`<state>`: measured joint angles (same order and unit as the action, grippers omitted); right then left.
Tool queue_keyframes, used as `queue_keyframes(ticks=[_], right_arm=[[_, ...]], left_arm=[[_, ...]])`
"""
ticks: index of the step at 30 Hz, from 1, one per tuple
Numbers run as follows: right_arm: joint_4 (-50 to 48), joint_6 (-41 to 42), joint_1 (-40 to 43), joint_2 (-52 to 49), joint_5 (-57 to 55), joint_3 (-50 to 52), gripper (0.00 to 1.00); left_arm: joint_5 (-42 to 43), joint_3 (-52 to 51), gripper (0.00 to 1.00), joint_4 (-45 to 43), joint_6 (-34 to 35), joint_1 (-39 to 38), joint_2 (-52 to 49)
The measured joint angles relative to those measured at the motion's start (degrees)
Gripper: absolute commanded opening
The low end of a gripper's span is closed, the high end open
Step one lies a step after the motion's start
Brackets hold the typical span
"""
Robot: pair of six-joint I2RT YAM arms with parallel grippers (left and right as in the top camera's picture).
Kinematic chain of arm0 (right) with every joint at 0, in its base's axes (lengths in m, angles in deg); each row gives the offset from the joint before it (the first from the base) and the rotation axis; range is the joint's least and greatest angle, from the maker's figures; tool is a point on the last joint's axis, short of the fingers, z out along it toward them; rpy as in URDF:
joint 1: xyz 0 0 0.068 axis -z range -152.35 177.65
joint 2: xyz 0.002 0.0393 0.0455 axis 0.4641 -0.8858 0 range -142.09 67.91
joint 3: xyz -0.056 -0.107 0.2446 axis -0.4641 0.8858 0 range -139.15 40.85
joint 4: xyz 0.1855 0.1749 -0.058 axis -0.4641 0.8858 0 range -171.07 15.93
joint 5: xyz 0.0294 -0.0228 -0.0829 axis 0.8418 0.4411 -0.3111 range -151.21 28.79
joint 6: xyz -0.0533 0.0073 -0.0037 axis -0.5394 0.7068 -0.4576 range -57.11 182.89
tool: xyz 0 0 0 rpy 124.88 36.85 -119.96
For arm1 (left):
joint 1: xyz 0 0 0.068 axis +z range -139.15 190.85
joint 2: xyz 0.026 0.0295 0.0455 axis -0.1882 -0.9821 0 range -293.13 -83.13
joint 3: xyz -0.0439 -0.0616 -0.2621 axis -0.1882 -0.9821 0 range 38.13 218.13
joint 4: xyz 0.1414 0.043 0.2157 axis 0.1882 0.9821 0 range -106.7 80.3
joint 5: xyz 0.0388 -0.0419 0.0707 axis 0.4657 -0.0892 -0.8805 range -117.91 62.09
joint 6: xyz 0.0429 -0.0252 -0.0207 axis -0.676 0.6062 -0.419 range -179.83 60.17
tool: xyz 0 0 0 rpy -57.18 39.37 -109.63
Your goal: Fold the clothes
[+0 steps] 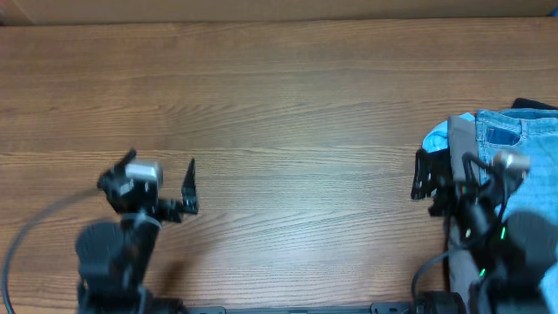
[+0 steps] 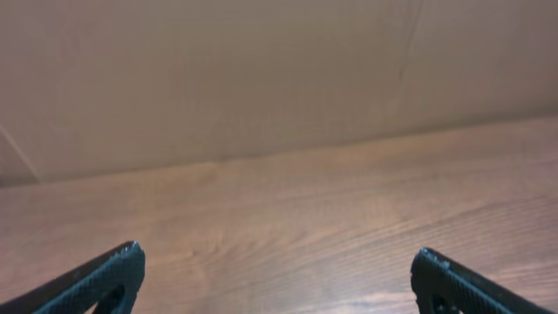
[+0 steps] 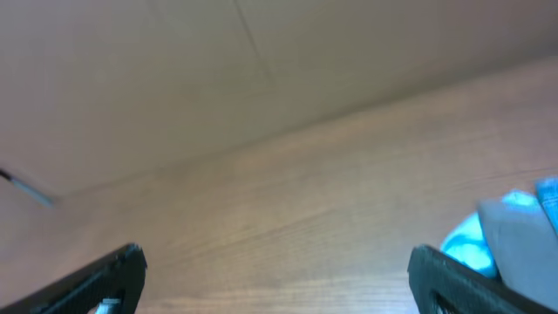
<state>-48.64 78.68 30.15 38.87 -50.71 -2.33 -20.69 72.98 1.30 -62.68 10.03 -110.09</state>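
The clothes, a pair of light-blue denim jeans [image 1: 514,131], lie flat in a pile at the table's right edge, partly cut off by the frame and partly under my right arm. My right gripper [image 1: 449,164] hovers at the pile's left side, open, with nothing between its fingers. The right wrist view shows that gripper [image 3: 276,253] wide open over bare wood. My left gripper [image 1: 161,161] is far away at the table's left front, also open and empty. In the left wrist view the left gripper [image 2: 279,253] frames only wood.
The pile also holds a grey garment [image 1: 459,139], a pale-blue piece [image 1: 434,136] and a black one [image 1: 534,105]. The pale-blue piece [image 3: 466,246] and the grey garment [image 3: 521,237] show beside my right finger. The wooden table [image 1: 288,113] ends at a wall at the back.
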Motion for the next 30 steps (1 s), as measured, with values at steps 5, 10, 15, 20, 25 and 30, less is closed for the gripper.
queue_keyframes(ticks=[5,10,15,20,25,30], right_arm=[[16.37,-0.83,-0.02,-19.43,-0.70,-16.96,1.00],[31.50,-3.87,-0.02,-42.07,-1.03,-34.18,1.00],[35.34,-5.09,0.00,-56.68,0.83,-44.00,1.00],[31.04,-1.20,1.42,-62.84,-2.38,-45.05,1.00],[24.17,4.26,8.48,-65.24,-7.04,-45.44,0.92],[16.65,7.10,15.87,-68.35,-9.35,-46.05,0.83]], left_arm=[[0.24,20.11,1.00,13.29,0.04,0.00,-17.68],[1.95,38.64,1.00,27.89,0.20,0.00,-32.83],[3.08,49.03,1.00,37.22,0.22,0.00,-43.74],[4.61,50.05,1.00,38.21,0.26,0.00,-48.96],[9.14,50.07,1.00,38.18,0.42,0.00,-49.79],[10.91,50.18,1.00,38.16,0.44,0.00,-49.92]])
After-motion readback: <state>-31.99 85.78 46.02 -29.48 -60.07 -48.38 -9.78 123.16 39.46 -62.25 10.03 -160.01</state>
